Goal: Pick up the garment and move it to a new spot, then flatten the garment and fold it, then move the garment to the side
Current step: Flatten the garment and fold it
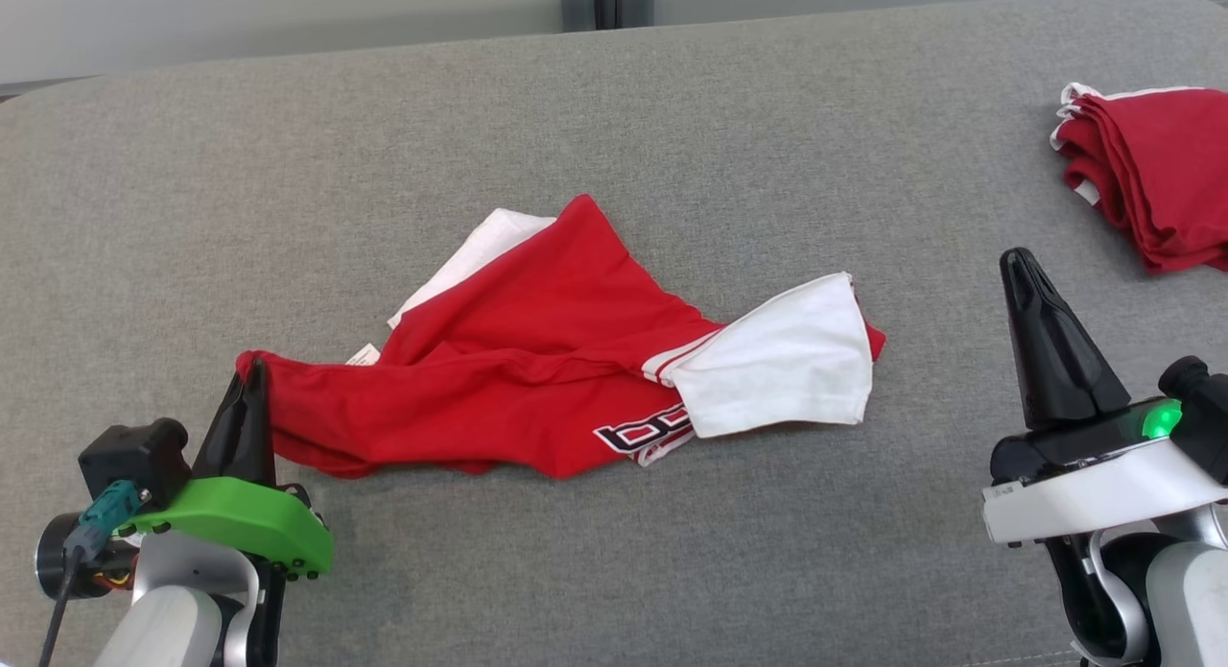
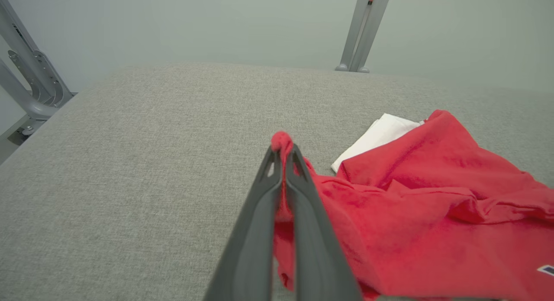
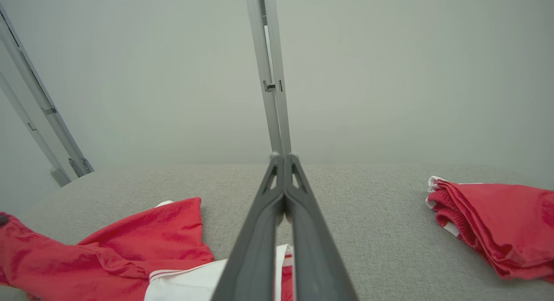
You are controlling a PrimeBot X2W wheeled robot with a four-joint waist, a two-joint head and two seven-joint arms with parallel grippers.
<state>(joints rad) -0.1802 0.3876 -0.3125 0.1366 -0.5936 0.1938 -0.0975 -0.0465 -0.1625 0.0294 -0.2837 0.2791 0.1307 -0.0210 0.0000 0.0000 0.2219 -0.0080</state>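
Note:
A red garment (image 1: 537,360) with white sleeves and a printed logo lies crumpled in the middle of the grey cushioned surface (image 1: 614,120). My left gripper (image 1: 251,374) is shut on its left corner, and red cloth (image 2: 283,143) pokes out between the fingertips in the left wrist view. My right gripper (image 1: 1019,262) stands shut and holds nothing, raised to the right of the white sleeve (image 1: 787,369). The right wrist view shows that gripper (image 3: 283,156) beside the garment (image 3: 130,249).
A second red garment (image 1: 1151,178), folded in a stack, lies at the far right; the right wrist view has it too (image 3: 497,227). Metal frame posts (image 2: 363,28) stand behind the surface, and more frame (image 2: 26,84) at its left end.

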